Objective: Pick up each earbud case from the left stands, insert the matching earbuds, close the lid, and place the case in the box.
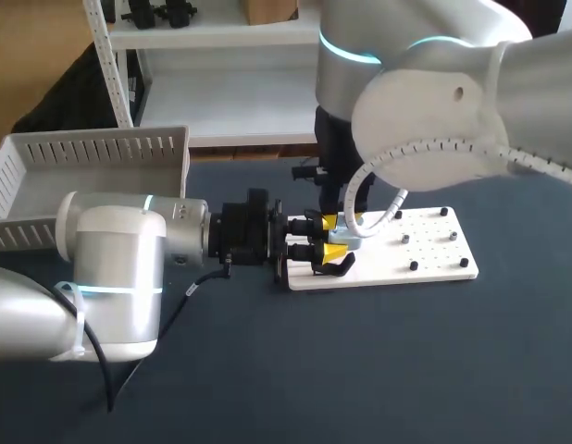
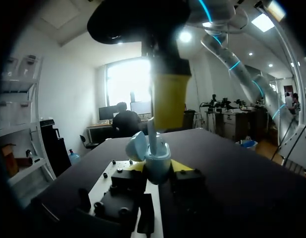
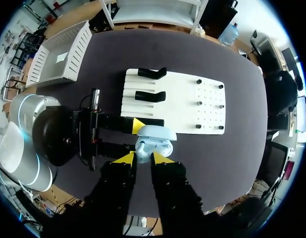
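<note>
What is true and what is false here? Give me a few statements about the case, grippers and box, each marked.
The case has its lid open. True.
The left gripper grips the case. True.
The case lies in the box. False: it is held beside the board, away from the box.
The two black stands carry cases. False: both are bare.
The right gripper hangs over the case. True.

Holds left arm [image 1: 110, 268] level, left gripper [image 1: 330, 239] clamped on the case [image 3: 154, 141] from both sides; hangs right gripper [image 3: 143, 157] just above it, pointing down, pinching an earbud [image 2: 152, 135].
</note>
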`<state>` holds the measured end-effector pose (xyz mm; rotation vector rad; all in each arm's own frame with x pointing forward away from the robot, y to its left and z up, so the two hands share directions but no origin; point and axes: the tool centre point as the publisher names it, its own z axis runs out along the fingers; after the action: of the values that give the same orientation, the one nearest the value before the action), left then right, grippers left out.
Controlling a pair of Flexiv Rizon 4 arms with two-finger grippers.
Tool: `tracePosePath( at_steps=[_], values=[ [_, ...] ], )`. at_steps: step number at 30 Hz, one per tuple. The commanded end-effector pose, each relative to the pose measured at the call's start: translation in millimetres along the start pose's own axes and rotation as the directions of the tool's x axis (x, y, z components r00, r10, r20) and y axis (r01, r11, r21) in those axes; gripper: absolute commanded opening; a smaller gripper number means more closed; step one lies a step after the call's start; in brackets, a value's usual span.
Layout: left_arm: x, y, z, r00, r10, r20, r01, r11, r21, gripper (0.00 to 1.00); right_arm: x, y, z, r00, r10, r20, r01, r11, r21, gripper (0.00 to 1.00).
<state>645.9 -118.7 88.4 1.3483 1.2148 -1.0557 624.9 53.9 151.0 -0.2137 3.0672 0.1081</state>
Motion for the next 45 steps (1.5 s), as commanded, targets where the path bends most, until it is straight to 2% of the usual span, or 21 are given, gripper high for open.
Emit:
tracePosePath(
  at_steps=[1, 17, 32, 34, 37, 38, 42, 45],
  values=[
    [0.9, -0.2, 0.5, 1.0, 0.002, 0.004, -0.002, 1.0, -0.004, 0.0, 0.5, -0.1, 0.9, 1.0, -0.001, 0.002, 0.001, 1.0, -0.003, 0.0],
    [0.9, -0.2, 0.5, 1.0, 0.002, 0.004, -0.002, 1.0, -0.004, 0.0, -2.1, 0.6, 6.5, 1.0, -0.01, -0.012, 0.01, 1.0, -0.005, 0.0],
    [0.9, -0.2, 0.5, 1.0, 0.002, 0.004, -0.002, 1.0, -0.004, 0.0, 1.5, 0.2, 11.6, 0.996, -0.051, -0.067, 0.052, 0.999, 0.01, 0.01],
    [0.9, -0.2, 0.5, 1.0, 0.002, 0.004, -0.002, 1.0, -0.004, 0.0, 1.1, 0.5, 10.5, 0.996, -0.051, -0.067, 0.052, 0.999, 0.011, 0.34],
    [0.9, -0.2, 0.5, 1.0, 0.002, 0.004, -0.002, 1.0, -0.004, 0.0, 0.7, 0.9, 7.4, 0.997, -0.048, -0.059, 0.049, 0.999, 0.012, 0.48],
    [0.9, -0.2, 0.5, 1.0, 0.002, 0.004, -0.002, 1.0, -0.004, 0.0, 0.7, 1.0, 6.1, 0.997, -0.047, -0.057, 0.048, 0.999, 0.011, 0.63],
    [0.9, -0.2, 0.5, 1.0, 0.002, 0.004, -0.002, 1.0, -0.004, 0.0, 2.2, 1.1, 2.3, 0.998, -0.046, -0.044, 0.047, 0.999, 0.01, 0.7],
    [0.9, -0.2, 0.5, 1.0, 0.002, 0.004, -0.002, 1.0, -0.004, 0.0, 3.8, 0.9, -5.8, 0.999, -0.044, -0.023, 0.044, 0.999, 0.001, 0.71]
  ],
)
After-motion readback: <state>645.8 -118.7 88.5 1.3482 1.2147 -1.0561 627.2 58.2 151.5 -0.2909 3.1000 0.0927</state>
